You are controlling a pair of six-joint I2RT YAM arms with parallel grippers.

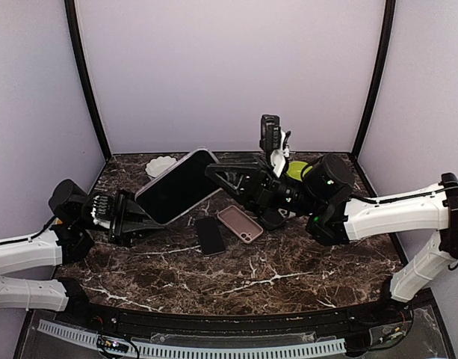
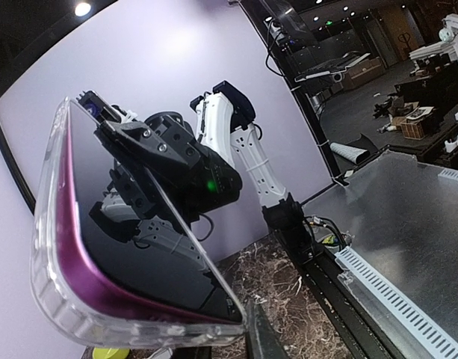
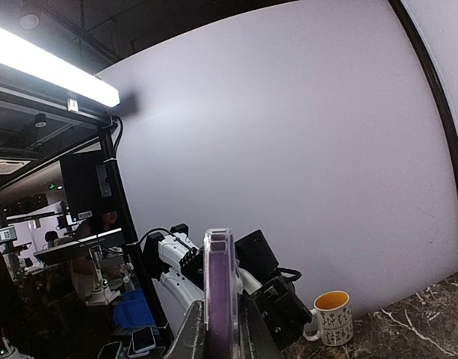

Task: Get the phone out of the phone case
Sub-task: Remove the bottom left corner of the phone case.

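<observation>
A large phone with a black screen sits in a clear case and is held tilted above the table between both arms. My left gripper is shut on its lower left end. My right gripper is shut on its upper right end. In the left wrist view the cased phone shows a magenta edge inside the clear shell, with one finger at its corner. In the right wrist view the phone is edge-on between my two fingers.
A small black phone and a pink case lie on the marble table under the held phone. A white object sits back left, a green object back right. A white mug stands by the wall.
</observation>
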